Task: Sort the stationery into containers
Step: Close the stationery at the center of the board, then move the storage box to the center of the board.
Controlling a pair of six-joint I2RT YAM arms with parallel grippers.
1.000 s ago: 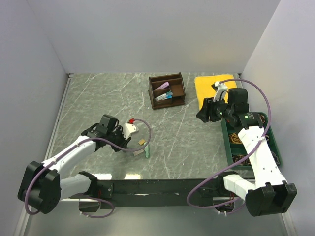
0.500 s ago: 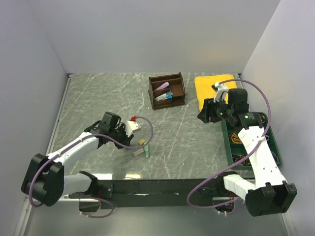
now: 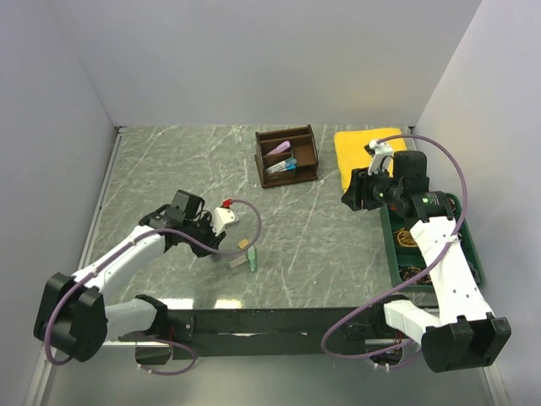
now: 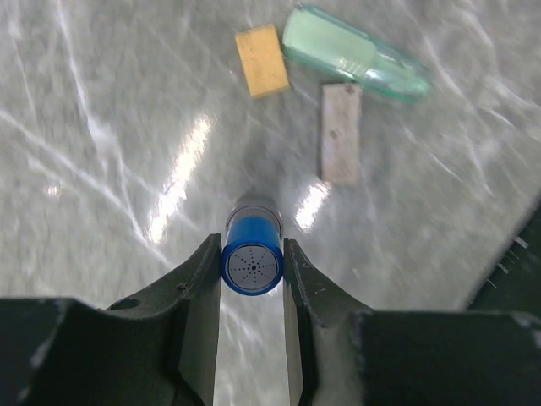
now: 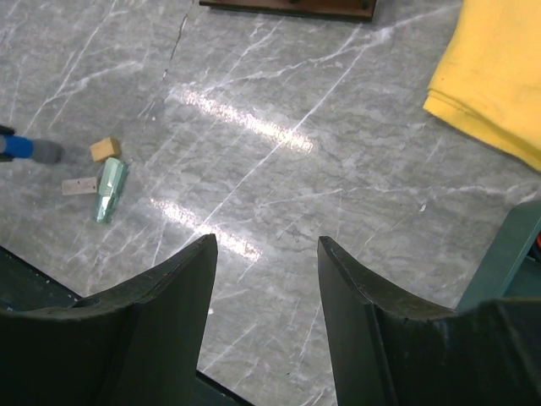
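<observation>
My left gripper [image 3: 206, 239] is shut on a tiny blue-capped bottle [image 4: 252, 265] and holds it just above the table, cap facing the wrist camera. Beyond it lie a tan eraser [image 4: 262, 60], a pale green plastic item and a pale grey-pink eraser [image 4: 341, 133]. In the top view they sit just right of the left gripper, the tan eraser [image 3: 243, 244] above the green item [image 3: 252, 260]. My right gripper [image 5: 266, 245] is open and empty, hovering over bare table between the brown wooden organiser [image 3: 286, 155] and the dark green tray [image 3: 393, 254].
A folded yellow cloth [image 3: 365, 144] lies at the back right, beside the organiser and behind the tray. The organiser holds a few items. White walls close the table on three sides. The black base rail runs along the near edge.
My left gripper has drawn slightly back and left from the erasers with the bottle held. The right arm has barely shifted.
</observation>
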